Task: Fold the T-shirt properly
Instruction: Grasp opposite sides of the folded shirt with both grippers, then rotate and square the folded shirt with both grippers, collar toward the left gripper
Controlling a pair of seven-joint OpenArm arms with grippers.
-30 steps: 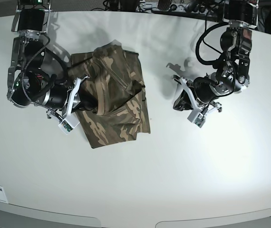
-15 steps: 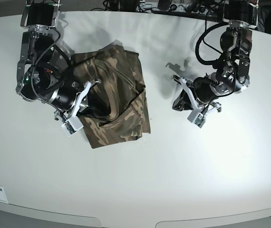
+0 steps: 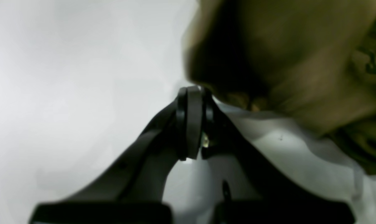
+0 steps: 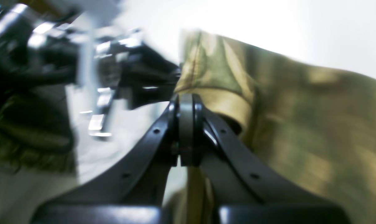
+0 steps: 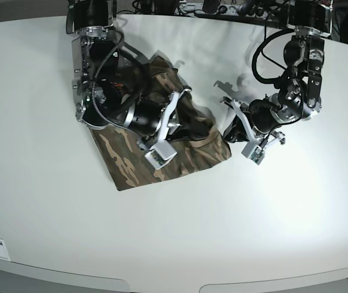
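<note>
The camouflage T-shirt (image 5: 131,162) lies bunched on the white table (image 5: 284,213), with one layer lifted and stretched to the right. My right gripper (image 5: 193,125) is shut on a tan-edged fold of the shirt; the right wrist view shows the shut tips (image 4: 186,105) pinching the tan band (image 4: 219,104). My left gripper (image 5: 230,131) is shut, just right of the shirt's stretched corner (image 5: 223,149). In the left wrist view its shut tips (image 3: 192,93) almost touch the blurred shirt (image 3: 300,62). I cannot tell if they pinch cloth.
The right arm's body (image 5: 101,79) lies over the shirt's back left part and hides it. The left arm (image 5: 302,91) hangs down from the back right. Cables and gear (image 5: 223,7) sit behind the table's far edge.
My right gripper has swung right across the shirt, pulling a layer of cloth with it toward the left gripper. The left arm has hardly moved.
</note>
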